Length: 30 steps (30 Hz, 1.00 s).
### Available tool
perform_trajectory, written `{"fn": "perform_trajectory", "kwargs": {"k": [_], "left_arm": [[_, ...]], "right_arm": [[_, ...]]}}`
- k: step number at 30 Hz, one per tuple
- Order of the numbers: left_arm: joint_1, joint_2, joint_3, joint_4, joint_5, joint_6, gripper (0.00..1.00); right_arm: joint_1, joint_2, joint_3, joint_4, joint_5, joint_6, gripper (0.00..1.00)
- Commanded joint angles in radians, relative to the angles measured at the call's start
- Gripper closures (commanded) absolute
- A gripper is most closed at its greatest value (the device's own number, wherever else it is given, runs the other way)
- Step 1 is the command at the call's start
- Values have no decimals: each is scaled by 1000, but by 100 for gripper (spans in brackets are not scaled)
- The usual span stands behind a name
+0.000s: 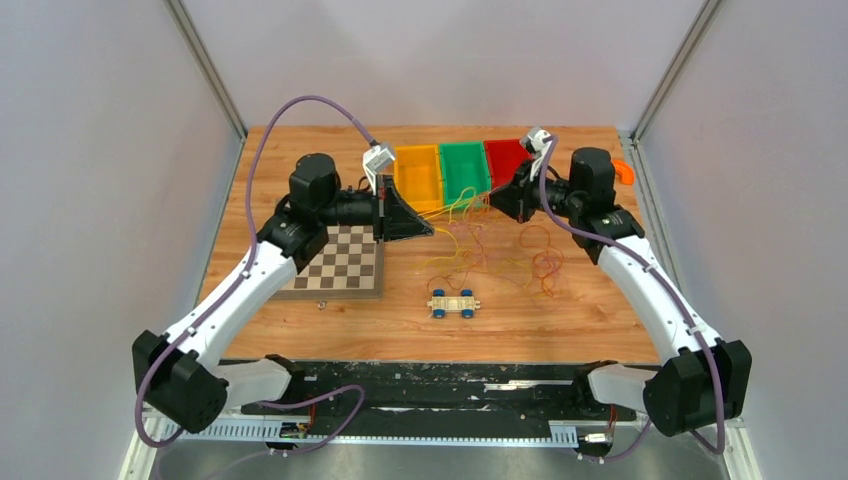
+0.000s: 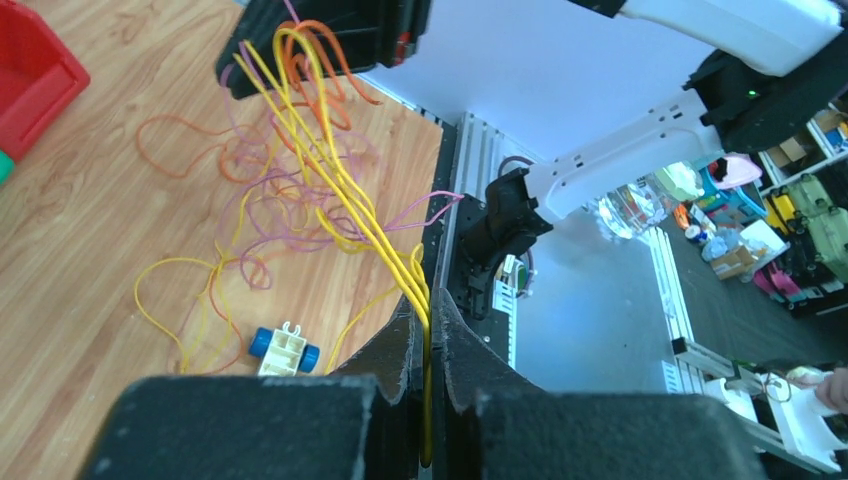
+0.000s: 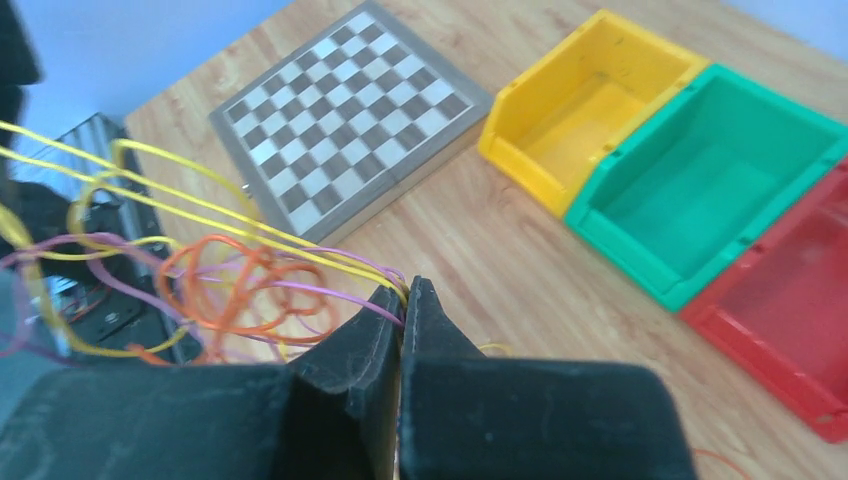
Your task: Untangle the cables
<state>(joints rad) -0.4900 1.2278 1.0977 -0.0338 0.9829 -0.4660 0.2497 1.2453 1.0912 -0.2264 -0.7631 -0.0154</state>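
The cables [image 1: 490,252] are thin yellow, orange, red and purple wires tangled in loops at the table's middle, part lifted and part on the wood. My left gripper [image 1: 428,229] is shut on yellow strands [image 2: 395,255] that run up to the other gripper. My right gripper [image 1: 497,199] is shut on yellow and purple strands [image 3: 330,262], with orange loops [image 3: 235,285] hanging beside it. The two grippers face each other above the table, the bundle stretched between them.
A checkerboard [image 1: 340,260] lies under the left arm. Yellow [image 1: 417,176], green [image 1: 464,170] and red [image 1: 505,158] bins stand at the back. A small wheeled toy block [image 1: 453,304] sits in front of the tangle. An orange object [image 1: 624,172] is at the far right.
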Motion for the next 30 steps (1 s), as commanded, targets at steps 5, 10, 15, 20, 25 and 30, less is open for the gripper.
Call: {"fn": "perform_trajectory", "kwargs": {"k": [5,10,15,20,25,30], "left_arm": [[77,-181,120,-71,202,0,100],[144,-230,189,-172,185,50,100],[222,-243,231,-189,122,60,100],[265,-235,279,-163,74,54,100],[286,-198,410,-123,24,15,100],[288,-150,589,-86,-48,-27,100]], "right_arm": [[-155,-13,-90,36,314,-151,100],[-291,2,-116,28,225,-171,100],[-378,-2,-130,5,173,-218,100],[-449,-8,-151,-33,133,-273,90],[-488,0,-188,-49,137,-325,89],[-515,37,-239,-54,151,-379,89]]}}
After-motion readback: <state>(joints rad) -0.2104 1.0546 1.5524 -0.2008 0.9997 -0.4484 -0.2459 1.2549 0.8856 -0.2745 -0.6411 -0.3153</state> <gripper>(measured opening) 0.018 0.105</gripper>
